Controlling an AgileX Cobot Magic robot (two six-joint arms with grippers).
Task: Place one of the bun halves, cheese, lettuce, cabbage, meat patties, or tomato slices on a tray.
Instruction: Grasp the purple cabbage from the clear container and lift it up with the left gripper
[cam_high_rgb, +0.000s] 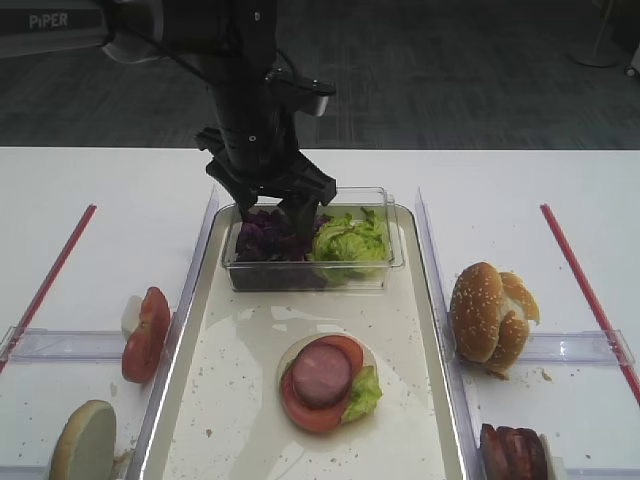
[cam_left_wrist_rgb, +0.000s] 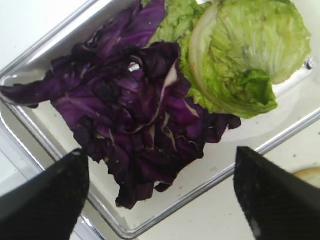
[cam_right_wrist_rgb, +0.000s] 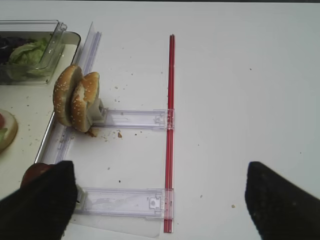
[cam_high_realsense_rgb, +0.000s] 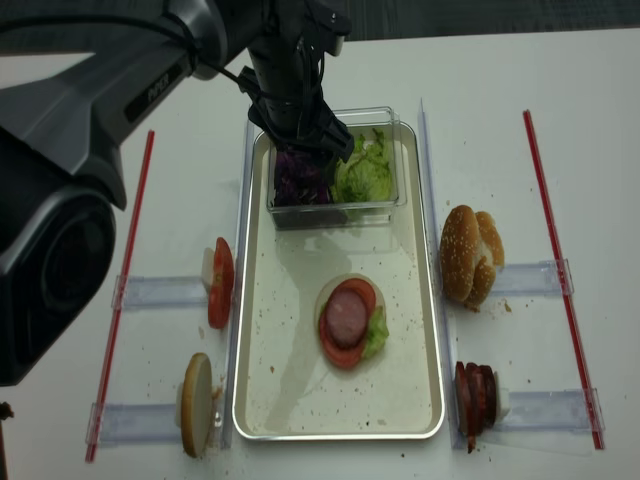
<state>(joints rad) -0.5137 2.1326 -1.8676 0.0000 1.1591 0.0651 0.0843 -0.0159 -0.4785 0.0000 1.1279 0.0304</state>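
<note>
White tabletop carries the tray (cam_high_rgb: 200, 400). At its far end, the left gripper (cam_left_wrist_rgb: 160, 192) hangs with jaws spread directly above the cabbage (cam_left_wrist_rgb: 135, 125) in the clear box (cam_high_rgb: 385, 265), apparently to straddle a strip; lettuce (cam_left_wrist_rgb: 240, 60) lies just beside.

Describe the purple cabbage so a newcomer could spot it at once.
Find the big cream tray mid-table. At its far end sits a clear plastic box. The cabbage fills the box's left half: dark purple glossy strips, unlike the pale green frilly lettuce beside it.
</note>
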